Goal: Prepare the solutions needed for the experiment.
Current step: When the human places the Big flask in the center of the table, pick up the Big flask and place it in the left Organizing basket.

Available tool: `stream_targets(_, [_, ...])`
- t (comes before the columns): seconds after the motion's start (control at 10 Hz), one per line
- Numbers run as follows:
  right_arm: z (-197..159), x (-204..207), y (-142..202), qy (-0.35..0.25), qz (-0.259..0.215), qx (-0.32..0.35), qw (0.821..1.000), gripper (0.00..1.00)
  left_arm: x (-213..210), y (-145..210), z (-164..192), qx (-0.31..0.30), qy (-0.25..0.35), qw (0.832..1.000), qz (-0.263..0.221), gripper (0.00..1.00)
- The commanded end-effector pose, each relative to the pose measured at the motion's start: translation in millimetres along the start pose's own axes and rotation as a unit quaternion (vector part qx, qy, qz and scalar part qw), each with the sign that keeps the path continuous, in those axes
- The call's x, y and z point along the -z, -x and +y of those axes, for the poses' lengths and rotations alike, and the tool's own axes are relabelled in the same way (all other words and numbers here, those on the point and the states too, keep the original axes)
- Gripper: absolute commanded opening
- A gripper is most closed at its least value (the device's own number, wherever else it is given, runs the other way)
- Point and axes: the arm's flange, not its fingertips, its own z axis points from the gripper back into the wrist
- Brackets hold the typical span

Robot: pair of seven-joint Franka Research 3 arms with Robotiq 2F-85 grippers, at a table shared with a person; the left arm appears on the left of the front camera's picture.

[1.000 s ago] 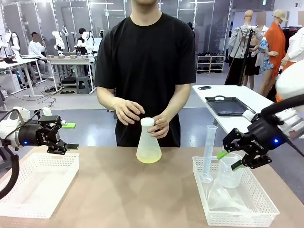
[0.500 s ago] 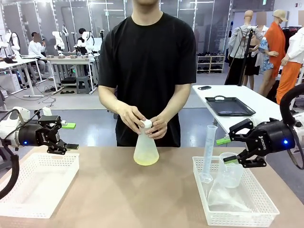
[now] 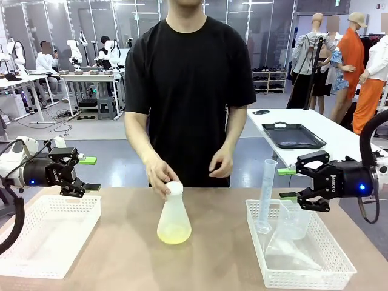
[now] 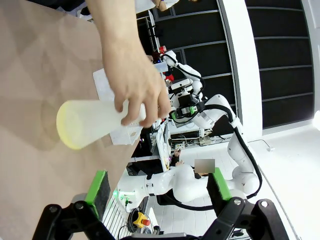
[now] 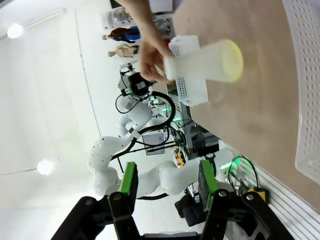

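The tabletop (image 3: pixel 224 260) carries everything, and the flask (image 3: pixel 174 221) standing upright near its middle is the thing to steer by. Behind the flask stands the person (image 3: pixel 188 91), one hand (image 3: pixel 159 176) resting on its top, the other hanging free to the flask's right. Well to the left of the flask sits one white basket (image 3: pixel 42 270). Well to its right sits the other basket (image 3: pixel 303 280), holding clear labware.

The left end effector (image 3: pixel 90 174) hovers far left of the flask and above its height, jaws spread wide with nothing between them. The right end effector (image 3: pixel 286 183) hangs far right of the flask, at about the height of its top. Its fingers are also apart and empty.

In the basket right of the flask, a tall cylinder (image 3: pixel 265 194) stands upright with a beaker (image 3: pixel 294 221) just beside it. The solution (image 3: pixel 174 233), a shallow pale yellow layer, lies in the bottom of the flask. A white cap (image 3: pixel 176 187) sits on the flask's mouth under the person's fingers.

The flask looks to be on offer, so my judgement is that neither arm should close in until that hand has lifted away. The narrow neck, just under the cap, seems the better hold (the sloped body would likely slip out of flat pads). The flask should stay upright on the way, and the cap has to come off before any pouring.
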Motion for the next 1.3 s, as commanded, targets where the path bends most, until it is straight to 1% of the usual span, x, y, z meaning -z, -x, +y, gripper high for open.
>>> stream_targets(0.0, [-7.1,9.1,2.0,-0.016,-0.016,-0.040,0.999,0.63,-0.1,-0.1,0.0,0.005,0.000,1.000,0.000,1.00])
stream_targets(0.1, [-7.2,10.4,1.3,-0.022,-0.022,-0.044,0.999,0.63,-0.1,-0.1,0.0,0.005,0.000,1.000,0.000,1.00])
stream_targets(0.5, [-8.3,13.5,-1.9,-0.015,-0.006,-0.027,0.999,0.63,-0.1,-0.1,0.0,0.005,0.000,1.000,0.000,1.00])
stream_targets(0.6, [-7.5,13.1,-2.4,-0.011,0.014,-0.018,1.000,0.63,-0.1,-0.1,0.0,0.005,0.000,1.000,0.000,1.00])
stream_targets(0.7, [-4.2,12.5,-5.5,-0.015,-0.005,-0.026,1.000,0.63,-0.1,-0.1,0.0,0.005,0.000,1.000,0.000,1.00])
stream_targets(1.2, [-4.2,12.5,-5.5,-0.015,-0.005,-0.026,1.000,0.63,-0.1,-0.1,0.0,0.005,0.000,1.000,0.000,1.00])
